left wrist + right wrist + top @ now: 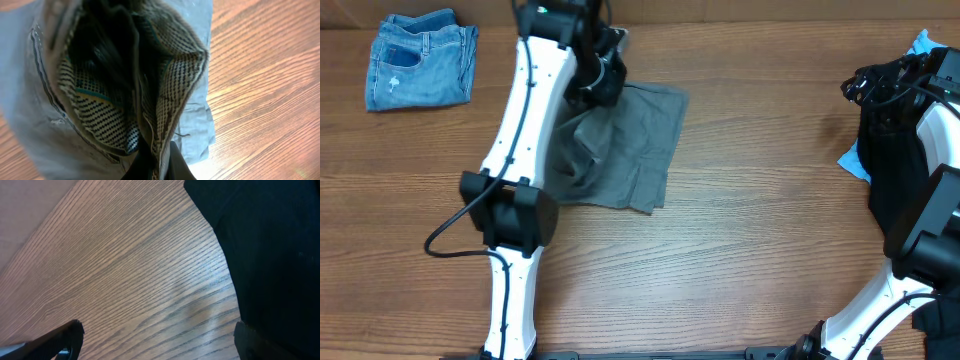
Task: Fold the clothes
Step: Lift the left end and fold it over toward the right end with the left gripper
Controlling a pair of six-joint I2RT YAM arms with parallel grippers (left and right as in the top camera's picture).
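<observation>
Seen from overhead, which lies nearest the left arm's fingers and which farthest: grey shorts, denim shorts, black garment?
1. Grey shorts: centre, bunched right at them.
2. Denim shorts: upper left corner.
3. Black garment: far right edge.

Even indoor light; glare on the table (260, 125), left wrist view blurred.

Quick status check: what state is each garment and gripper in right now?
grey shorts: crumpled, waistband lifted, not folded.
denim shorts: folded, lying flat.
black garment: heaped, unfolded.
light-blue cloth: mostly covered by black garment.
left gripper: shut on grey shorts.
right gripper: open, empty.
</observation>
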